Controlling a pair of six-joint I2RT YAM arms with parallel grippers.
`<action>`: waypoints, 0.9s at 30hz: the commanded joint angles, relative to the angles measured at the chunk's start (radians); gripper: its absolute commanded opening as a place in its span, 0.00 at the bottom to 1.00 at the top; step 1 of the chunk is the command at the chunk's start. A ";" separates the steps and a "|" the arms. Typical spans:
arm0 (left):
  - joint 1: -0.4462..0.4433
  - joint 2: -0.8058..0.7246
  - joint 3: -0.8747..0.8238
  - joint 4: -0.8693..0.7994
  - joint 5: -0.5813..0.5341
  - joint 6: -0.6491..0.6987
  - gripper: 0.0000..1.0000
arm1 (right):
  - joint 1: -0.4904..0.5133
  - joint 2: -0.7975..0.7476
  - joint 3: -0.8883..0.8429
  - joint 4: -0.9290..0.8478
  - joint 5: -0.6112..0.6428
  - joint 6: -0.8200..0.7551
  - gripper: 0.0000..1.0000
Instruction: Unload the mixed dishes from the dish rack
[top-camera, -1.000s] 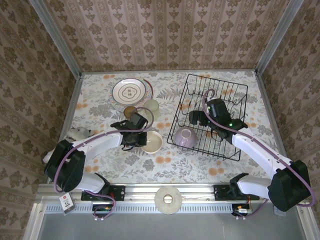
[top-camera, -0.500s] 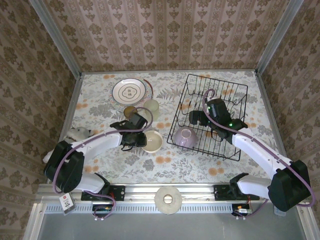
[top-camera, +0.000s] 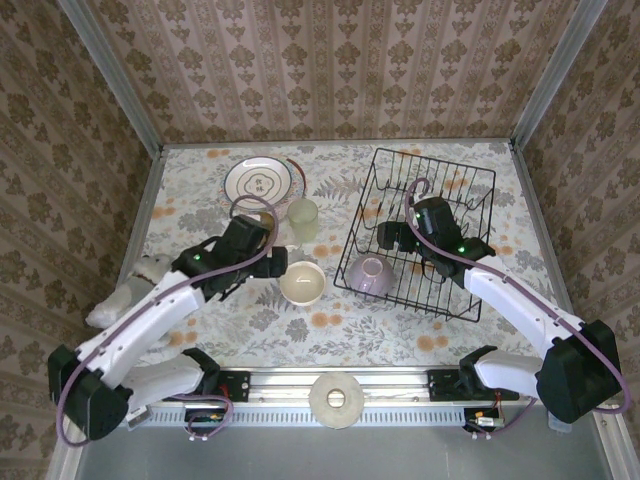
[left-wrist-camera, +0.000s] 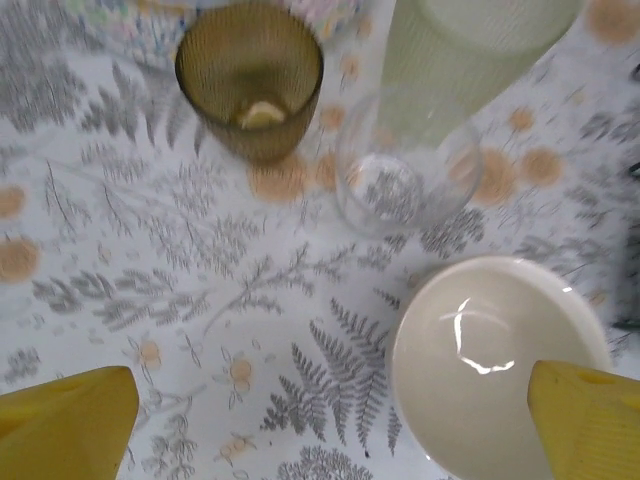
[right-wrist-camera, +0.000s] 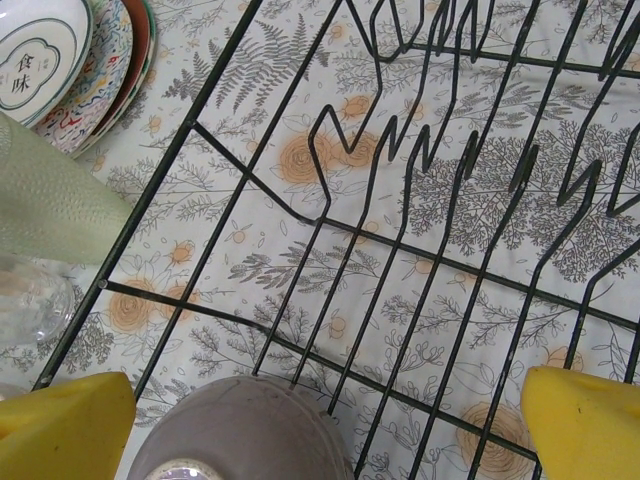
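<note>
The black wire dish rack (top-camera: 455, 195) stands on the right of the table, and a lilac bowl (top-camera: 371, 275) lies upside down in its near left corner. My right gripper (top-camera: 392, 240) hangs open above the rack floor (right-wrist-camera: 420, 270), with the lilac bowl (right-wrist-camera: 240, 430) just below, near its left finger. A cream bowl (top-camera: 302, 283) sits upright on the table left of the rack. My left gripper (top-camera: 268, 268) is open and empty beside it; the cream bowl (left-wrist-camera: 495, 365) lies by the right fingertip (left-wrist-camera: 590, 415). Amber cup (left-wrist-camera: 250, 85), clear glass (left-wrist-camera: 405, 185) and pale green tumbler (left-wrist-camera: 470, 50) stand beyond.
Stacked plates (top-camera: 258, 183) lie at the back left, with the tumbler (top-camera: 303, 215) next to them. A white plush dog (top-camera: 150, 268) sits at the left edge. A pale ring-shaped disc (top-camera: 337, 399) rests on the front rail. Papered walls close three sides.
My left gripper has opened, let go of the cream bowl and drawn back to the left. The bowl stays on the table. The right arm has not moved.
</note>
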 joint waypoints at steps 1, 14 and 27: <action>0.017 -0.032 0.035 0.108 0.056 0.128 1.00 | 0.006 0.000 0.035 -0.023 -0.034 0.014 1.00; -0.077 0.348 0.296 0.227 0.361 0.224 0.85 | 0.001 -0.071 0.008 -0.198 -0.143 0.044 1.00; -0.109 0.588 0.411 0.239 0.406 0.219 0.77 | 0.004 -0.012 0.001 -0.231 -0.194 0.043 1.00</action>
